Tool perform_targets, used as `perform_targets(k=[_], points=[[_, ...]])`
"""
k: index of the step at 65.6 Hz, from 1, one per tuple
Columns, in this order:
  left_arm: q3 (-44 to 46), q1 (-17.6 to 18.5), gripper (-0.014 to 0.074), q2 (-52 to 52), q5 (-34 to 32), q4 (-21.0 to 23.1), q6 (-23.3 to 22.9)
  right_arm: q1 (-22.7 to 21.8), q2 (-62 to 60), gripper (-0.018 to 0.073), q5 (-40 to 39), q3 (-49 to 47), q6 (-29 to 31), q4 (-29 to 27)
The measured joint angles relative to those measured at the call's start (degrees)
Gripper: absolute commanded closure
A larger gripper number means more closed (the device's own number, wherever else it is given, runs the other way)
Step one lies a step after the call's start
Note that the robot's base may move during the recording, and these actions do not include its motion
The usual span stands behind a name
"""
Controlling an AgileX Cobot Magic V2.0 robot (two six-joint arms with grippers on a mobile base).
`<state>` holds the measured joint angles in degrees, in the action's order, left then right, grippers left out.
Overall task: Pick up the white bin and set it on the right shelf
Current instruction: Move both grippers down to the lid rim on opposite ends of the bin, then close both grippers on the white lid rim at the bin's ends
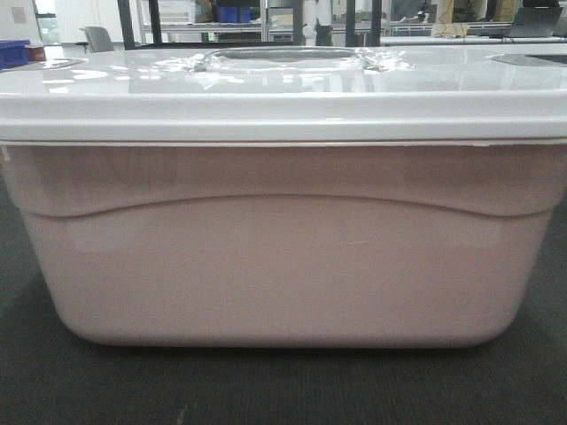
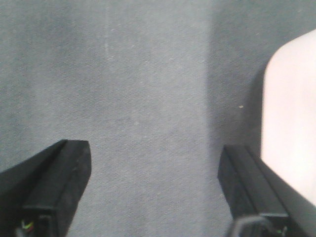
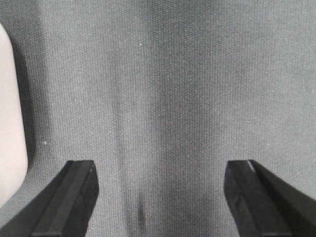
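The white bin (image 1: pixel 283 257) is sitting squarely in front of the robot on dark grey carpet (image 1: pixel 35 381), filling nearly the whole front view, with its glossy lid (image 1: pixel 283 93) closed on top and the recessed handle showing at the far edge. The work is sitting at the grab step, with the two arms flanking the bin but not gripping it. The left end effector (image 2: pixel 153 150) is hanging released, its jaws standing wide apart over bare carpet, with the bin's rounded corner just beside its inner jaw. The right end effector (image 3: pixel 160 168) is likewise released and holding nothing, with the bin's pale side showing only at the edge of its view, a little apart from the nearer jaw. Judging from this, the next move is calling for both arms to close in toward the bin's short ends and press or hook under the rim together, since the tub is looking too broad for one end effector alone. The right shelf is not showing clearly in any view, so carrying is not yet begun. Counting: one white bin, one lid, two end effectors, each with two jaws. Blue bins (image 1: pixel 232 13) are showing far behind, too small to number, and one grey chair (image 1: pixel 97 37) is standing there.
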<state>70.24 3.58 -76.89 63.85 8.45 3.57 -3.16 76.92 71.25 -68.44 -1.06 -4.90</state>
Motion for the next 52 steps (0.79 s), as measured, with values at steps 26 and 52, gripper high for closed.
perform_targets(k=[26, 52], points=[[4.47, 0.00, 0.0157, 0.00, -0.08, 9.79, 0.00, 0.00, 0.00, -0.0064, 0.11, -7.78, 1.06, -4.03], [10.78, -2.41, 0.0184, -2.64, 6.77, 22.18, 6.83, 0.00, 4.11, -0.0064, 0.36, -14.01, 10.34, -20.60]])
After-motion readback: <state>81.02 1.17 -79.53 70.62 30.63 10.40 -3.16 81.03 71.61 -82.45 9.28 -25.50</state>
